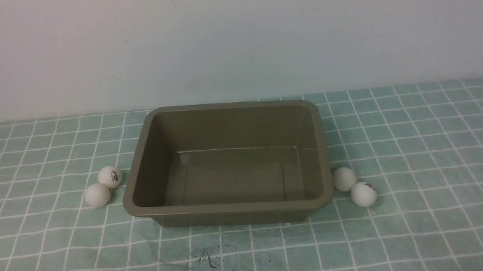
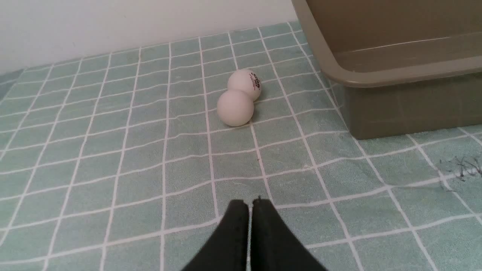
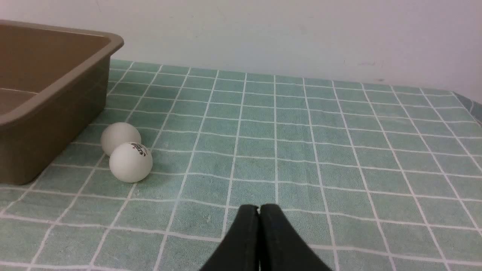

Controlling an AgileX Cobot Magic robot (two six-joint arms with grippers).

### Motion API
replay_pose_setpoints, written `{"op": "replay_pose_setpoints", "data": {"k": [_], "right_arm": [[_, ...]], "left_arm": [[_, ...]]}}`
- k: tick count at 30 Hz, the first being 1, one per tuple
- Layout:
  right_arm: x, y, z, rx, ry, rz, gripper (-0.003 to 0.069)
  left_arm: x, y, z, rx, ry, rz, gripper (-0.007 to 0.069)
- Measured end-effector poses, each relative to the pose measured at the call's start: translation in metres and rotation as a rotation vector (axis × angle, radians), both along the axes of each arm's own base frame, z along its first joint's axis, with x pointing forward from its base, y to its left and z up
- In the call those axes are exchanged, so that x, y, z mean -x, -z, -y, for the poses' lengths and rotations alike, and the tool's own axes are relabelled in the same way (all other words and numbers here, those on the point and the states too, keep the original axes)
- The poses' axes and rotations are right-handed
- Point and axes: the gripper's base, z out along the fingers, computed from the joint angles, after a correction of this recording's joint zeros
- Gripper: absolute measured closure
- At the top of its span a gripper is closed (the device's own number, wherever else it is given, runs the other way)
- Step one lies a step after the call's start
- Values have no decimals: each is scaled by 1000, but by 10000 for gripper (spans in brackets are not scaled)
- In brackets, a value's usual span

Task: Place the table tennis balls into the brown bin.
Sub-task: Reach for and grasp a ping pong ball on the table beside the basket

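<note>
The olive-brown bin point(image 1: 139, 168) stands empty in the middle of the table. Two white table tennis balls touch each other left of it: one with a dark logo point(image 1: 109, 176) point(image 2: 245, 83) and a plain one point(image 1: 97, 195) point(image 2: 235, 107). Right of the bin lie two more, a plain ball point(image 1: 344, 179) point(image 3: 120, 137) and a logo ball point(image 1: 364, 194) point(image 3: 130, 162). My left gripper point(image 2: 250, 203) is shut and empty, well short of the left pair. My right gripper point(image 3: 259, 207) is shut and empty too, off to the side of the right pair. Neither gripper shows in the front view.
A teal cloth with a white grid point(image 1: 416, 140) covers the table. Black scribble marks point(image 1: 205, 257) stain the cloth in front of the bin. A pale wall point(image 1: 234, 38) rises just behind the bin. The bin's corner point(image 2: 350, 81) point(image 3: 113, 41) shows in both wrist views.
</note>
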Motion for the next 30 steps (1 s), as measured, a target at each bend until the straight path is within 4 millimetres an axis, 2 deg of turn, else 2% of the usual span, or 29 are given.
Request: {"op": "replay_pose_setpoints", "data": {"k": [30], "right_arm": [[0,0,0,0,0,0,673]], "left_arm": [[0,-1,0,13,-2,14,629]]}}
